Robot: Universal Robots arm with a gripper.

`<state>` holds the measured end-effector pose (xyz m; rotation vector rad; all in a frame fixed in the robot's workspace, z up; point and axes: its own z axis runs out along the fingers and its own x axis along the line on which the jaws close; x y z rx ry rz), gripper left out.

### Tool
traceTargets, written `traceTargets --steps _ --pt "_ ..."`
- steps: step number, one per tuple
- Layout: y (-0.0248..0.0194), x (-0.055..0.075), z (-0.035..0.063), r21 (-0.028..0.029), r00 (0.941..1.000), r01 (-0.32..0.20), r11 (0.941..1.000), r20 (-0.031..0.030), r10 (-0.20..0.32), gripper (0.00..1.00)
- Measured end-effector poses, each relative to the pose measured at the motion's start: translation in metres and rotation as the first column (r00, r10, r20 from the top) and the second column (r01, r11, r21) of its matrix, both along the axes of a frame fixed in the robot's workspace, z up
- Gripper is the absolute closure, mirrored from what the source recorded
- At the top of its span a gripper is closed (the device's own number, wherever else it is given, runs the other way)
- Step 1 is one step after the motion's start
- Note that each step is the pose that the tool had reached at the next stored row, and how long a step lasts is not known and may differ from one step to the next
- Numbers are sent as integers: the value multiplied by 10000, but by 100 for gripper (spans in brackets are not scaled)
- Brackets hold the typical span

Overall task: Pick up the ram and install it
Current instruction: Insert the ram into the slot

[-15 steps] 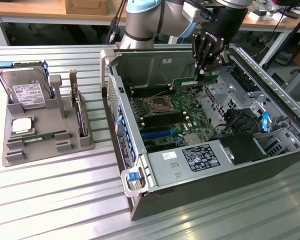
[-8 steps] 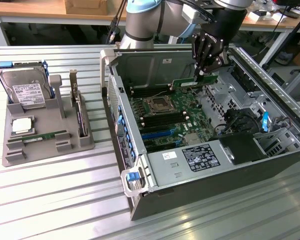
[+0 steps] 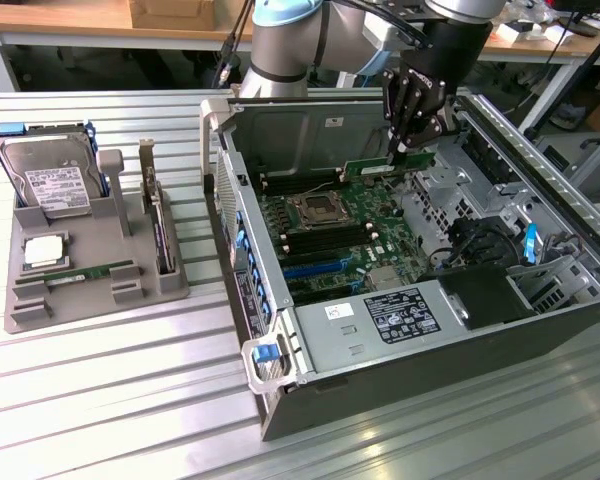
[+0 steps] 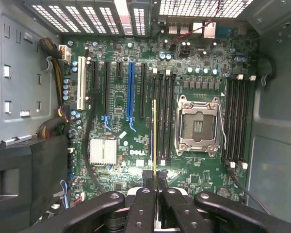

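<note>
Since the ram (image 3: 380, 166) is a thin, narrow circuit-board stick, it is judged light and stiff along its length, yet fragile: the chips on its faces and the contact edge along its lower side should not be pinched or scraped, and a twisting load could crack the board. The sound place to take hold is the upper long edge near the middle, with the pads flat on the two faces, so that the stick hangs level and the contact edge stays free. The gripper (image 3: 400, 148) is closed down to a narrow gap and holds the ram in this manner, fingers pressed on either face at about mid-length. In the exterior view the ram hangs inside the open computer case (image 3: 410, 375), above the far part of the motherboard (image 3: 330, 245) and apart from it, as far as can be judged. In the wrist view the stick appears edge-on, running parallel to the black memory slots (image 4: 166, 116) just beside the empty CPU socket (image 4: 199, 127); whether it stands exactly over one slot cannot be told. Outside the case, a grey tray (image 3: 30, 300) carries a hard drive (image 3: 55, 180), a processor chip (image 3: 42, 250), a second memory stick (image 3: 90, 272) and an expansion card (image 3: 158, 225).
</note>
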<state>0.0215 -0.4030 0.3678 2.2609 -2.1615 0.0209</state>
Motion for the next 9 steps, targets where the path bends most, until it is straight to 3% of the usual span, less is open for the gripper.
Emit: traceTargets --steps 9 --pt "0 0 -24 0 10000 0 10000 0 0 88"
